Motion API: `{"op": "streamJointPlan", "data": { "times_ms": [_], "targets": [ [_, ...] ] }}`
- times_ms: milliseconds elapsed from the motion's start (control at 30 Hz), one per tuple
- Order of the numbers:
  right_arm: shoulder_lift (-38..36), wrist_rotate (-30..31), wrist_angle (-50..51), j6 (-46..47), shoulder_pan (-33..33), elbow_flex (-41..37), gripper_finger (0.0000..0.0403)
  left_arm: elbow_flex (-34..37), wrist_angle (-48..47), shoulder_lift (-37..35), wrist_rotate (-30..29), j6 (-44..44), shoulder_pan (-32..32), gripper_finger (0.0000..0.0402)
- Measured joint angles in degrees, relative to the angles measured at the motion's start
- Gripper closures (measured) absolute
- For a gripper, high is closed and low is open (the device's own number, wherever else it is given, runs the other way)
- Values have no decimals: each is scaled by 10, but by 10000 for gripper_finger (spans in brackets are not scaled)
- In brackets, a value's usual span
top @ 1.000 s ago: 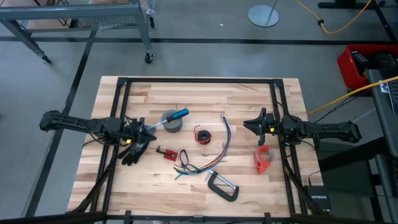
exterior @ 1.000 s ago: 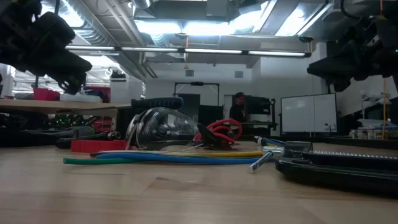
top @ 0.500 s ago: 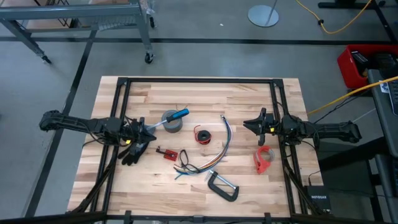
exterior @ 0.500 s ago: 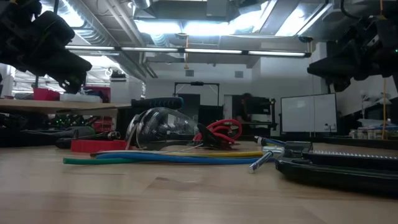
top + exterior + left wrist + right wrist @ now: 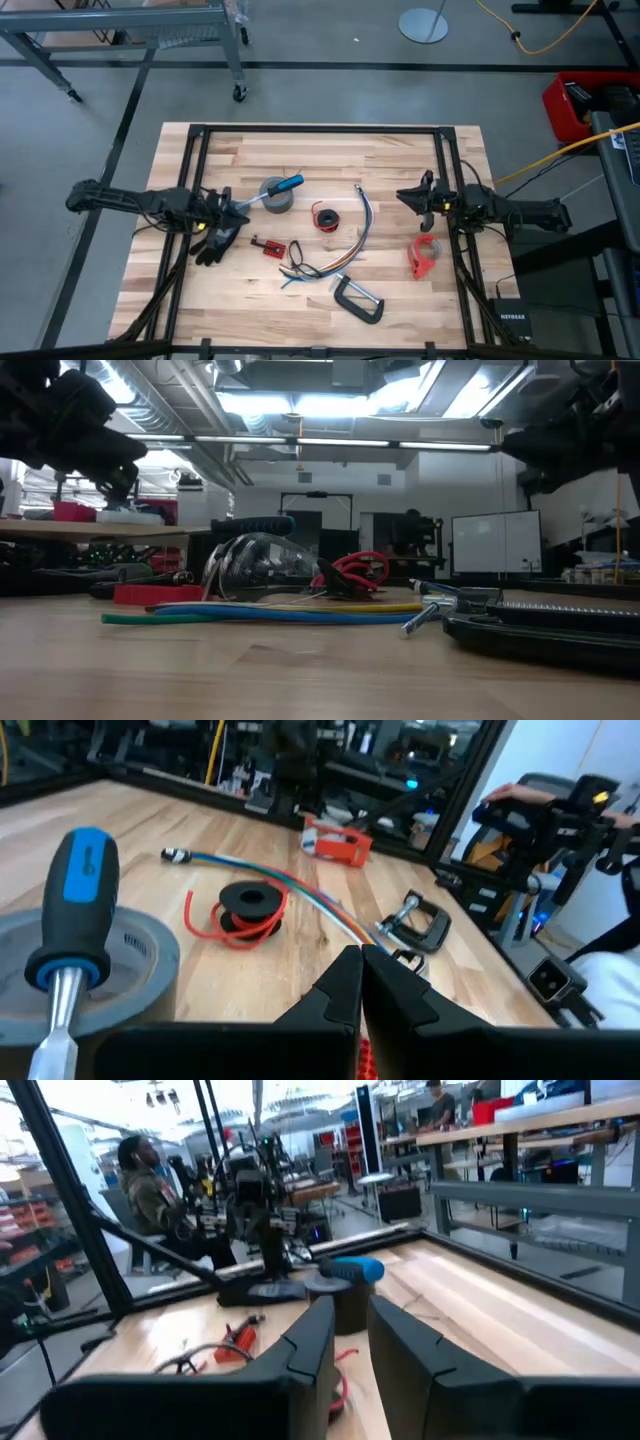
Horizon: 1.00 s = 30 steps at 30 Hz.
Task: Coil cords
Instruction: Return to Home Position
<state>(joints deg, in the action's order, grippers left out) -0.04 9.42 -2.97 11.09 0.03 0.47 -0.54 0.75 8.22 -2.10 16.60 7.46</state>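
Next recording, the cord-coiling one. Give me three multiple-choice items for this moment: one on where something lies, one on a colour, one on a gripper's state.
1. The blue-handled screwdriver lies:
A) on the floor
B) resting across the grey tape roll
C) standing upright on its tip

2. The wire around the black spool is:
A) red
B) white
C) green

3. The left gripper is:
A) spread wide open
B) clamped on the spool
C) shut, with nothing in it

Answers:
1 B, because the left wrist view shows the handle propped on the roll's top.
2 A, because loose loops of red wire ring the spool.
3 C, because its fingers meet at the tips, well short of the spool.
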Motion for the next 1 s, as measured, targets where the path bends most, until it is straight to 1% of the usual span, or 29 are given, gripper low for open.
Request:
{"op": "streamJointPlan", "data": {
  "times_ms": [467, 1000],
  "targets": [
    [1, -1, 0, 0, 0, 0, 333, 0, 0, -80, 0, -1, 0, 398],
    [2, -1, 0, 0, 0, 0, 333, 0, 0, -80, 0, 1, 0, 398]
  ]
}}
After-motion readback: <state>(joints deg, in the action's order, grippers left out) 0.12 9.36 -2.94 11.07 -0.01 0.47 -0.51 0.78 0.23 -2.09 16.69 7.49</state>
